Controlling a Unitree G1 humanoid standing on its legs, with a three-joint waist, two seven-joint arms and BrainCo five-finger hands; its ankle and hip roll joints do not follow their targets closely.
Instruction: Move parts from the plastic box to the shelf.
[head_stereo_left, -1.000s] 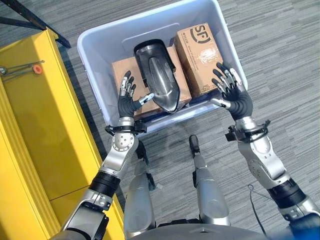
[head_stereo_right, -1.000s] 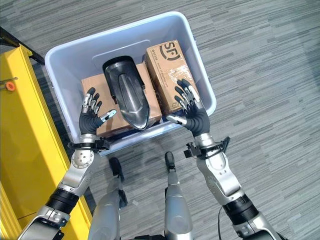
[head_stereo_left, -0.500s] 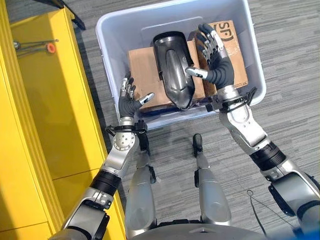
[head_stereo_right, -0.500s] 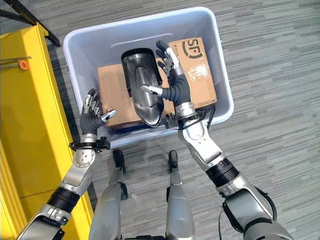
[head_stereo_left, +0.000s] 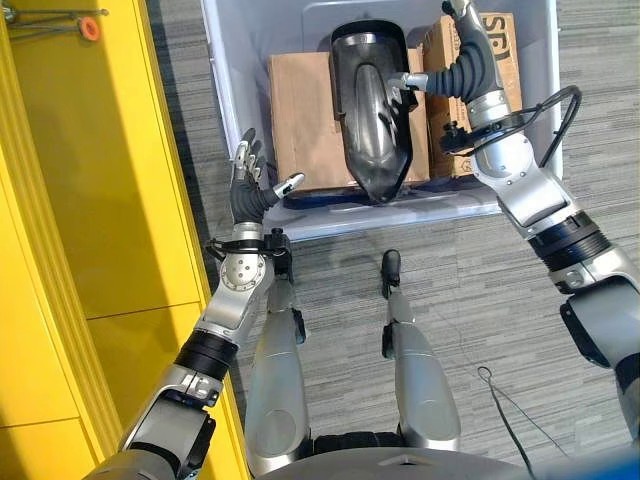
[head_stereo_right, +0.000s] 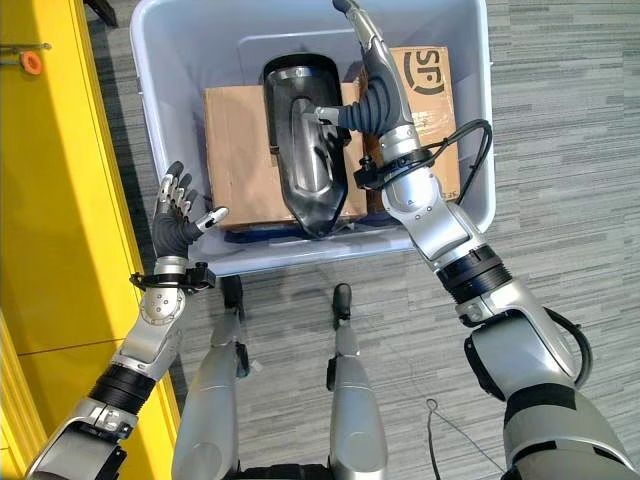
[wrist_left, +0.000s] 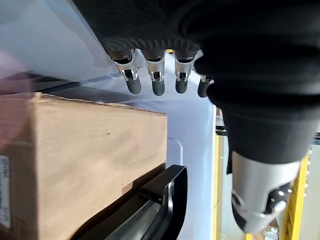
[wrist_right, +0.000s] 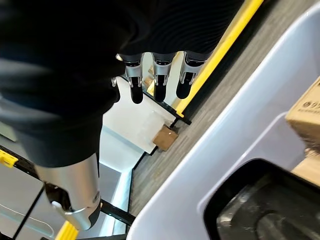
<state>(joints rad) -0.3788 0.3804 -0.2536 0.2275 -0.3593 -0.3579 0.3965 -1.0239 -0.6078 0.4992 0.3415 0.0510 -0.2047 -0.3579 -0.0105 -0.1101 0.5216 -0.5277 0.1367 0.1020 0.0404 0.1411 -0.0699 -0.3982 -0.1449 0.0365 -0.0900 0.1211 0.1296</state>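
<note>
Your right hand (head_stereo_right: 372, 95) reaches deep into the box (head_stereo_right: 160, 120), its fingertips cut off at the frame's top; fingers straight, thumb above the black part (head_stereo_right: 305, 150), gripping nothing. That part lies on the left carton, hiding much of it. Your left hand (head_stereo_right: 175, 222) hovers open over the box's near corner, beside the yellow shelf (head_stereo_right: 60, 200).

The box (head_stereo_right: 150, 120) sits on the floor (head_stereo_right: 560, 140) at 12 o'clock, with the shelf (head_stereo_right: 60, 200) along its 9 o'clock side. Inside it, one carton (head_stereo_right: 235, 150) lies toward 9 o'clock and another carton (head_stereo_right: 430, 95) toward 3 o'clock. The part (head_stereo_right: 305, 150) lies between them, resting on the first carton. The right hand (head_stereo_right: 375, 95) is in the box at the part's 3 o'clock edge. The left hand (head_stereo_right: 175, 220) is at the box's near 9 o'clock corner.
</note>
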